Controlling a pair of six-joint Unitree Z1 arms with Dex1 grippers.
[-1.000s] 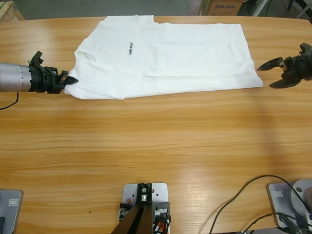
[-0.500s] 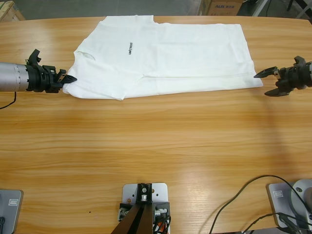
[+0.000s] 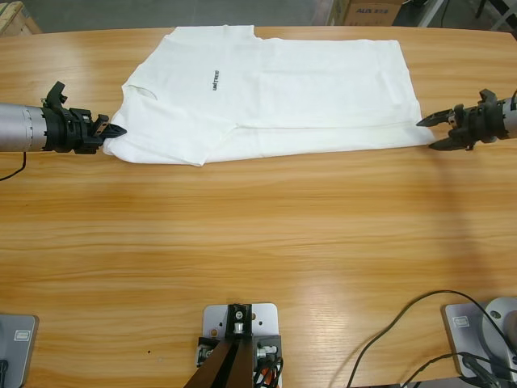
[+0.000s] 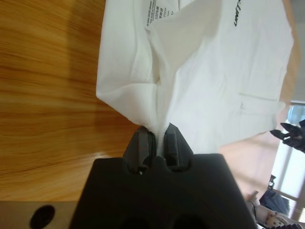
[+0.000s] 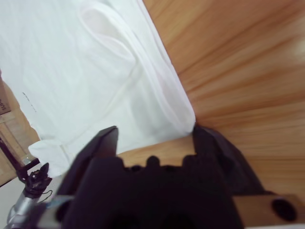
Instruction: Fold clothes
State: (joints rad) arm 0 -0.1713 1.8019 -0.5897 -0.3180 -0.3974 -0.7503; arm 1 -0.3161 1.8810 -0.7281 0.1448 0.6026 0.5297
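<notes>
The white T-shirt point(image 3: 275, 93) lies folded lengthwise at the far side of the table, its dark chest text point(image 3: 215, 78) facing up. At the left, my left gripper point(image 3: 115, 133) is shut on the shirt's near left corner; the left wrist view shows a bunched fold of the T-shirt point(image 4: 200, 71) pinched between its jaws point(image 4: 157, 143). At the right, my right gripper point(image 3: 426, 134) stands open with its jaws either side of the shirt's near right corner point(image 3: 420, 133). In the right wrist view the T-shirt's hem corner point(image 5: 183, 117) sits between the spread jaws of that gripper point(image 5: 155, 136).
The wooden table point(image 3: 258, 242) stretches wide and bare in front of the shirt. Cables point(image 3: 404, 323) curl at the near right corner. A cardboard box point(image 3: 367, 11) stands beyond the table's far edge.
My right gripper has moved left to the shirt's near right corner, jaws now straddling it. The left gripper has stayed put, holding its corner.
</notes>
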